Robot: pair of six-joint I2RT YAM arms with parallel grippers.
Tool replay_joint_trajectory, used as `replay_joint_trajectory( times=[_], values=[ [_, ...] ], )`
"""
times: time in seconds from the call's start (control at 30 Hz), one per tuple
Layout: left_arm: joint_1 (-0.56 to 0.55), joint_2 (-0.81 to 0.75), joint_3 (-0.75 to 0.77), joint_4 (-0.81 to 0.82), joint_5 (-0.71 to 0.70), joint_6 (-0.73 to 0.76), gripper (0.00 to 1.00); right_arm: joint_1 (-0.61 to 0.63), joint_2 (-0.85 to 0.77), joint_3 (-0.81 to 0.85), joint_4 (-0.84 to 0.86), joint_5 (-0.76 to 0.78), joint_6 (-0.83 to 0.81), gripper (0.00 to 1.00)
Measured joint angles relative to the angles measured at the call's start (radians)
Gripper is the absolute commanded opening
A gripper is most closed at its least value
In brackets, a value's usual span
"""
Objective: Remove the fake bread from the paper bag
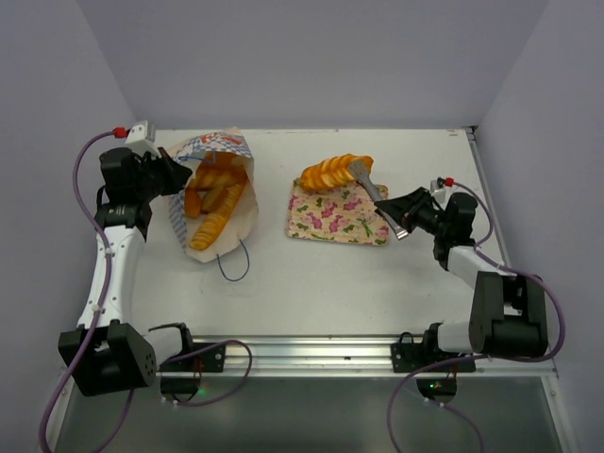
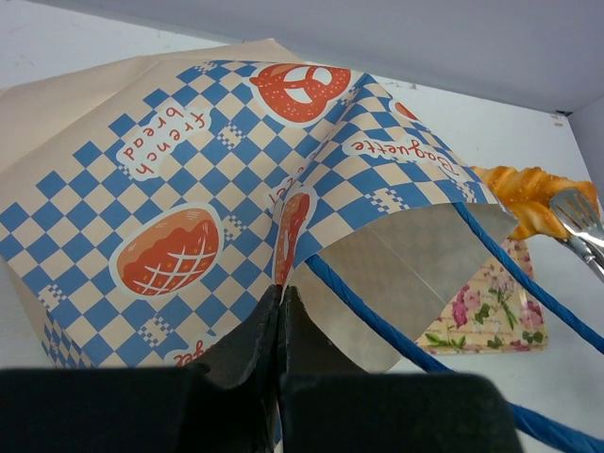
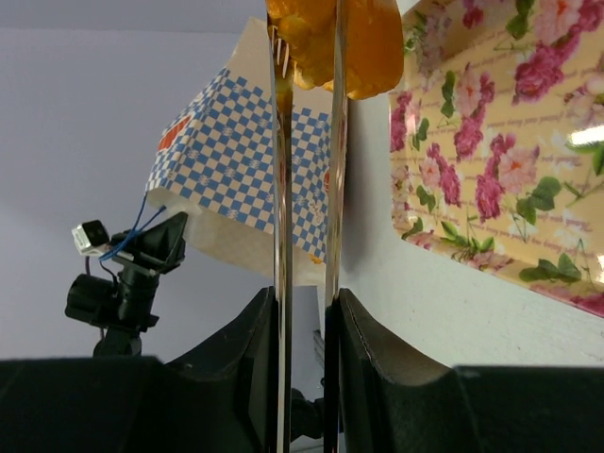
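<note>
Progress: one braided loaf point(image 1: 330, 174) was out, clamped in narrowed tongs point(image 1: 368, 184) over the one floral tray point(image 1: 340, 225), upper centre | Left: about four breads point(image 1: 215, 203) lay inside the one paper bag point(image 1: 215, 146), upper left (overlap blurred the count) | Hold: left gripper point(image 1: 177, 176) pinched the bag rim; right gripper point(image 1: 404, 215) clasped the tongs.

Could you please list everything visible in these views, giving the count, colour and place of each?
paper bag: one, tan with blue-and-white checks, lying at the table's left
cord handles: two, blue, at the bag's mouth
bread in the bag: several pieces, golden-orange and brown, exact count unclear
braided loaf: one, golden-orange, at the tray's far edge, between the tongs' tips
tray: one, pink floral on yellow, centre-right
tongs: one pair, silver, clamped on the braided loaf
table: one, white
left gripper: shut on the paper bag's edge
right gripper: shut on the tongs
</note>
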Motion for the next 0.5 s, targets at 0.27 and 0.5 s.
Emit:
replay_joint_trajectory(
  times=[0.27, 0.5],
  values=[
    [0.000, 0.000, -0.003, -0.001, 0.000, 0.003, 0.00, 0.000, 0.042, -0.037, -0.013, -0.002, -0.023, 0.00],
    [0.000, 0.000, -0.003, -0.001, 0.000, 0.011, 0.00, -0.001, 0.045, -0.038, -0.044, -0.002, -0.063, 0.09]
  ],
)
